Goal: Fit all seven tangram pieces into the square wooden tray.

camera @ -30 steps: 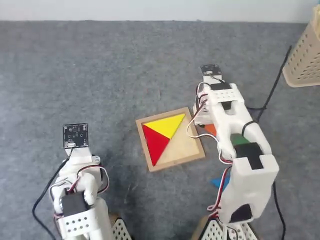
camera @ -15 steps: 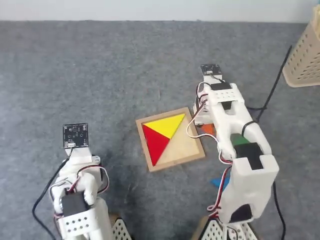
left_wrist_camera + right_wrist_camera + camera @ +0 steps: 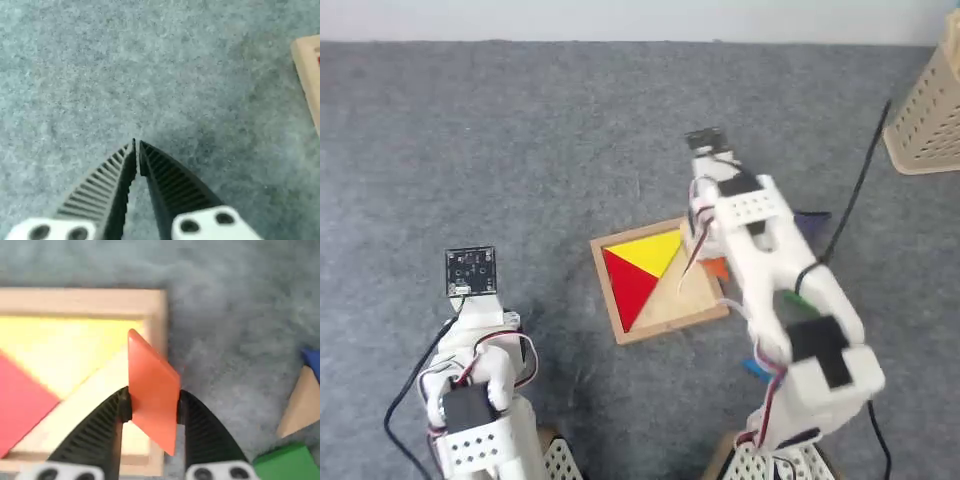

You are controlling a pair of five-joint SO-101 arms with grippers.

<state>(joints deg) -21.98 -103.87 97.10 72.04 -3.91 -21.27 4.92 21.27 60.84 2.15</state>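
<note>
A: Where does your right tool stand?

B: Your right tool point(image 3: 152, 399) is clamped on the orange piece point(image 3: 150, 367), with a finger pressed against each of two opposite sides. The piece hangs over the right side of the tray point(image 3: 159, 315), partly above the rim and partly above the bare wood inside.

A: And what is in the tray?

B: From the high view you can see the yellow triangle point(image 3: 645, 250) and the red triangle point(image 3: 630, 285). They lie flat inside and touch along one edge. The part of the tray nearest your right arm is bare wood.

A: What about the other pieces?

B: A green piece point(image 3: 285, 462) lies on the grey worktop point(image 3: 520, 150) outside the tray, on your right arm's side. A blue piece point(image 3: 754, 368) lies near that arm's base.

A: And your left tool?

B: Your left tool point(image 3: 136, 147) has its fingers together with nothing between them. It points at the worktop, well apart from the tray. A pale basket point(image 3: 930, 110) stands at the far right edge.
</note>
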